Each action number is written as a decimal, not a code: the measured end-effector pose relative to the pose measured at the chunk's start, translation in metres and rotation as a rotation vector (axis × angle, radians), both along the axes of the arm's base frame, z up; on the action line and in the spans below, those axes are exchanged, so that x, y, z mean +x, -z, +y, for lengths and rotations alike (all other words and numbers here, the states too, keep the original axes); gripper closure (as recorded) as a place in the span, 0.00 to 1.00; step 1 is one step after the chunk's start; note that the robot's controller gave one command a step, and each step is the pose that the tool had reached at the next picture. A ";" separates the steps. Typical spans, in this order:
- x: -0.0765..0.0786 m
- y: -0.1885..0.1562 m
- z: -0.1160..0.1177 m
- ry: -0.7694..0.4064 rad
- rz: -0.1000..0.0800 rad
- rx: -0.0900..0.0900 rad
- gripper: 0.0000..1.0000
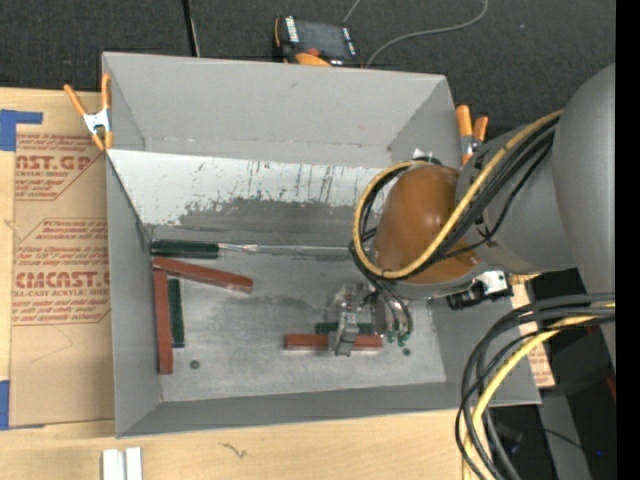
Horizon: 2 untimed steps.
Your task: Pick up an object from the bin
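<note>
Wrist cover (425, 218): orange, cabled, positioned above bin (270, 98) right half.
Gripper (348, 336): positioned at brown stick (298, 342), front-right floor; grip state cannot be told.

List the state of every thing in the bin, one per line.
Gripper: low over the front stick.
Front red-brown stick: flat, under gripper.
Slanted red-brown stick: flat, apart.
Left red-brown stick: flat along left wall.
Back green stick: flat by back wall.
Left green stick: flat.

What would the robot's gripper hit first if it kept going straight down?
Probably the flat reddish-brown stick lying on the floor of the grey metal bin, right under the gripper, beside a short dark green stick; depth is unclear.
</note>
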<state>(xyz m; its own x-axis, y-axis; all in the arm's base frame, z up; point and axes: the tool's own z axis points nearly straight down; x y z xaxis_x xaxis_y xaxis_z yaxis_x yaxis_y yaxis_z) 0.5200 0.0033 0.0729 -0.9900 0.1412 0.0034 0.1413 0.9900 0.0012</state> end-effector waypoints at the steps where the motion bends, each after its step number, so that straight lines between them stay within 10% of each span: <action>1: -0.018 -0.161 -0.022 -0.019 -0.012 -0.003 1.00; 2: -0.019 -0.157 -0.021 -0.020 -0.005 -0.001 0.00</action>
<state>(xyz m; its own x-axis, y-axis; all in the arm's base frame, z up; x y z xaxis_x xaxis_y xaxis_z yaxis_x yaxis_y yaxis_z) 0.5010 -0.0175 0.2299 -0.9926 0.1212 -0.0018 0.1212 0.9926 0.0009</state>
